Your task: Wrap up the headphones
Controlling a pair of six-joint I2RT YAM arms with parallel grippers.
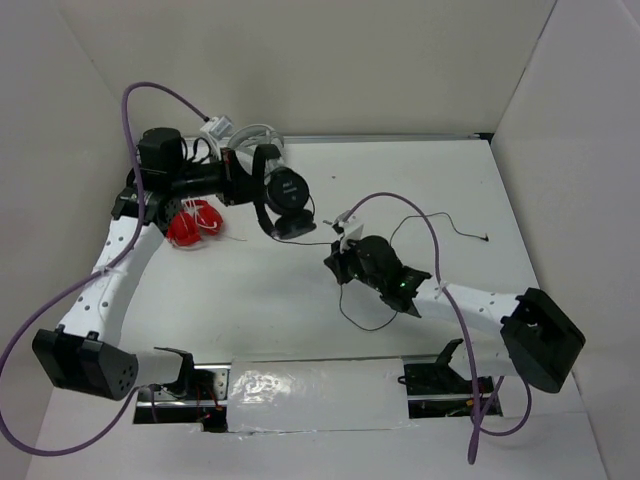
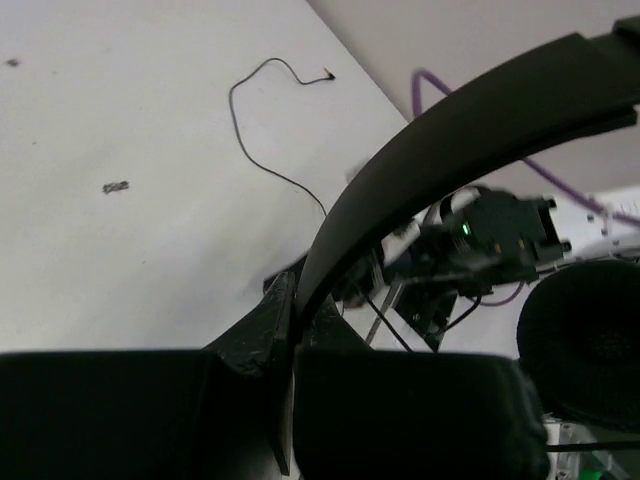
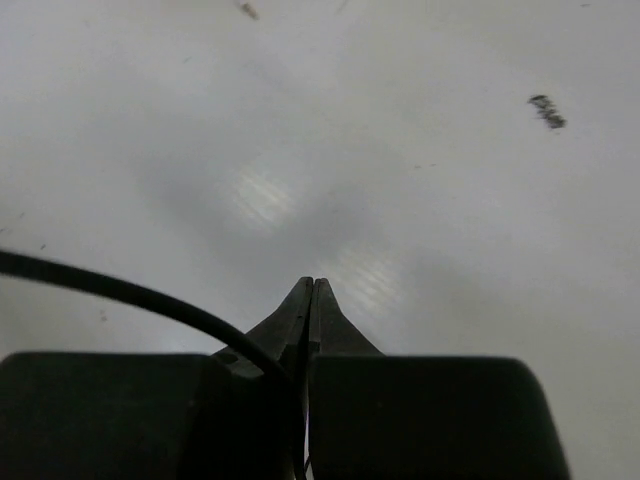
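The black headphones (image 1: 285,200) hang above the table at the back left, one round earcup (image 1: 288,188) above the other. My left gripper (image 1: 255,178) is shut on their thin headband (image 2: 450,130), which passes between the jaws of that gripper (image 2: 295,300); one padded earcup (image 2: 590,340) shows at the right edge. The thin black cable (image 1: 372,322) loops over the table, and its plug (image 1: 487,238) lies far right. My right gripper (image 1: 333,262) is low at mid-table, and in its wrist view this gripper (image 3: 312,285) is shut with the cable (image 3: 120,290) running down between the fingers.
Red headphones (image 1: 195,225) lie under the left arm. Grey-white headphones (image 1: 245,135) rest against the back wall. White walls close in the table on three sides. A shiny taped strip (image 1: 310,385) runs along the near edge between the arm bases.
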